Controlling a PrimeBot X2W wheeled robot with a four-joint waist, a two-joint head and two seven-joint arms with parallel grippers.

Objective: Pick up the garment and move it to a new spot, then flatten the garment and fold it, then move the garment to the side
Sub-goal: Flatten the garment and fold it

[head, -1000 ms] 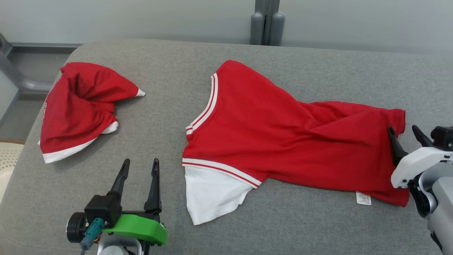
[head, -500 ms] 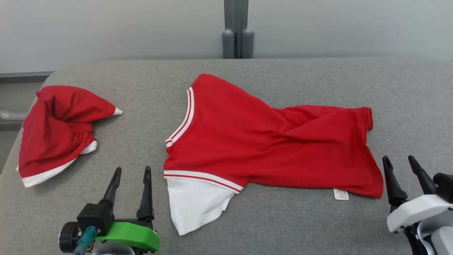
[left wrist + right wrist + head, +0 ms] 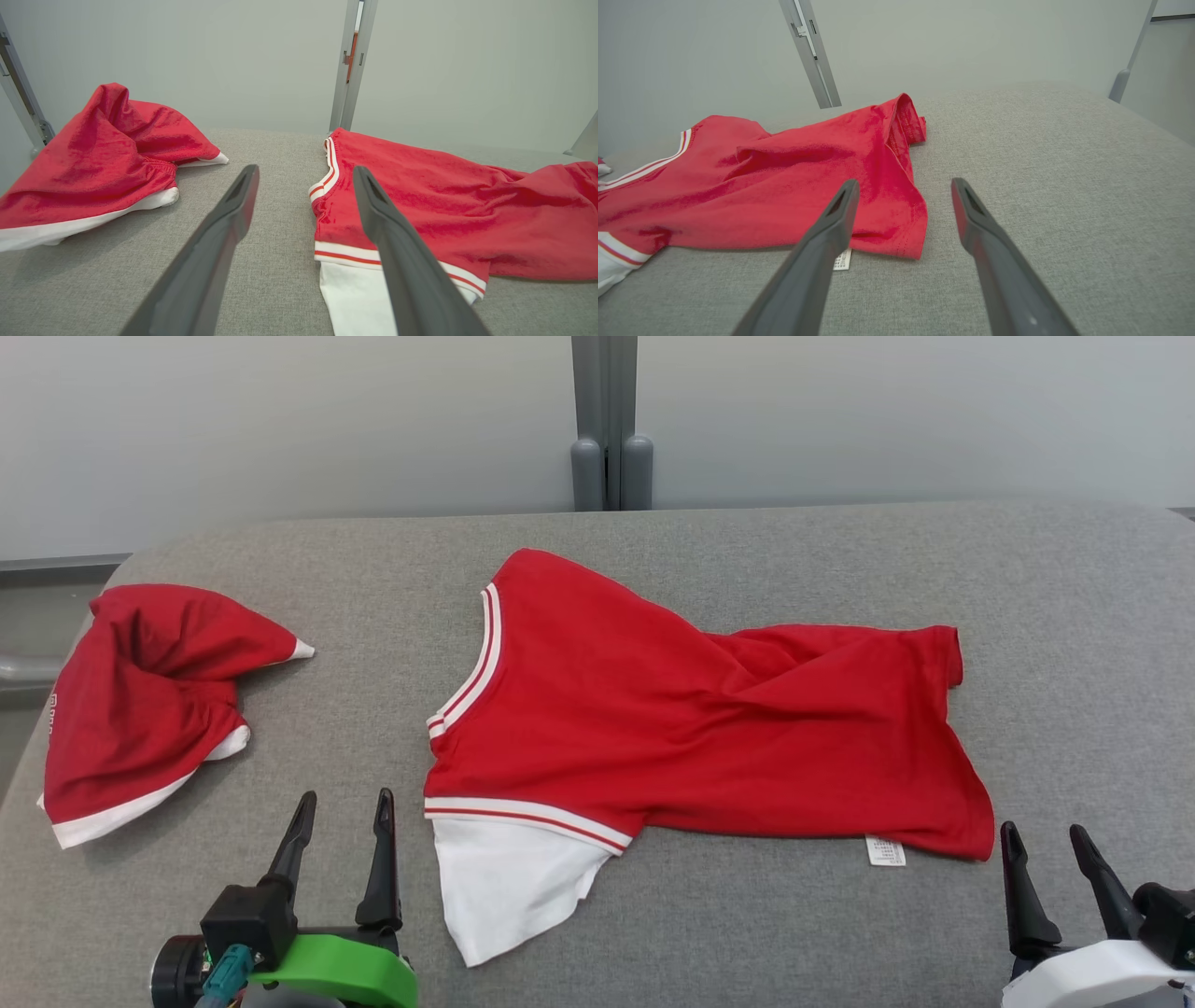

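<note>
So rn the red shirt is lying mostly spread out in the middle of the grey padded table, collar end toward the robot's L, hem toward its R, w/ a diagonal wrinkle bunched across the far R part. It's got a striped red/white neck trim, and a white sleeve sticks out at the near L corner past a striped band. A lil white care label pokes out from under the near hem. Left gripper sits low at the near edge, fingers spread apart w/ nothing btwn them, just beside the white sleeve but not touching it afaict. Right gripper is at the near R, also spread wide and empty, tips just off the shirt's hem corner and near the label. In the right wrist view one finger lines up over the shirt by the label, can't tell if it touches the cloth tbh. There's a 2nd red garment w/ white edging crumpled at the far L end of the table, well apart from the shirt. Grey post stands behind the table against a pale wall.
</note>
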